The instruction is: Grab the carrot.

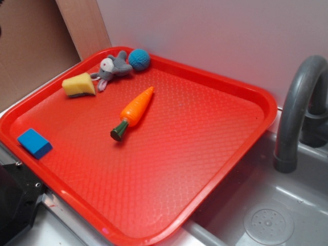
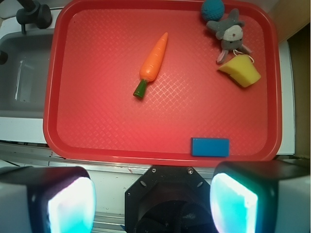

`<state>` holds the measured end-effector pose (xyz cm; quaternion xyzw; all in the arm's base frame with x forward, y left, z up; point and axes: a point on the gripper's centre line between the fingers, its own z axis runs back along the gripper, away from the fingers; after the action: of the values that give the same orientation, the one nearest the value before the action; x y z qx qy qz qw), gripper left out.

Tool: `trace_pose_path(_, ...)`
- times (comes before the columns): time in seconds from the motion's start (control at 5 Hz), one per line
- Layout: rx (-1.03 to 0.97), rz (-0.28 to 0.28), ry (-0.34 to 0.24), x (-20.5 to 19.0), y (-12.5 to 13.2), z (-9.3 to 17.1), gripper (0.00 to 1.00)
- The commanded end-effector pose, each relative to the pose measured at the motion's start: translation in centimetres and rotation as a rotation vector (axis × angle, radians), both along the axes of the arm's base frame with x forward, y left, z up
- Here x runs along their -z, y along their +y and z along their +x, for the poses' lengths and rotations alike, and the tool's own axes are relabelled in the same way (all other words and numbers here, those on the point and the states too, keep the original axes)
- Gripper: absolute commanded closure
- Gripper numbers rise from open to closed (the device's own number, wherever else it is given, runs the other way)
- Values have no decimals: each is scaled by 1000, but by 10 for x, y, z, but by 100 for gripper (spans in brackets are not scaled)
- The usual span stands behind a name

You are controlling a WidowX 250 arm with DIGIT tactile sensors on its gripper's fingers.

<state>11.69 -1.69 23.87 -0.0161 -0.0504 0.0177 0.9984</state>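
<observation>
The carrot point(image 1: 134, 111) point(image 2: 152, 62) is a small glossy orange toy with a dark green stem cap. It lies flat near the middle of the red tray point(image 1: 205, 169) point(image 2: 97, 116), tip toward the tray's far side. In the wrist view my gripper point(image 2: 152, 204) hangs high above the tray's near edge, well back from the carrot. Its two pale glowing pads point(image 2: 73, 204) stand wide apart with nothing between them. In the exterior view the gripper itself does not show; only a black part of the robot point(image 1: 15, 205) sits at the lower left.
On the tray lie a yellow wedge sponge point(image 1: 79, 85) point(image 2: 240, 72), a grey plush mouse point(image 1: 113, 67) point(image 2: 229, 33), a teal knitted ball point(image 1: 139, 59) point(image 2: 213, 8) and a blue block point(image 1: 34, 143) point(image 2: 210, 147). A grey sink point(image 1: 266, 215) with a faucet point(image 1: 297, 113) adjoins the tray.
</observation>
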Motion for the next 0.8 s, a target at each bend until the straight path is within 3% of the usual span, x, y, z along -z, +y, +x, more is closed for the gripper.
trace_pose_path(0.0,0,0,0,0,0,0,0)
trace_pose_path(0.2,-7,9,9,9,-1,2,0)
trace_pose_path(0.4,-37,-16,33,20,0,12,0)
trace_pose_path(0.6,-54,-70,60,30,6,44,0)
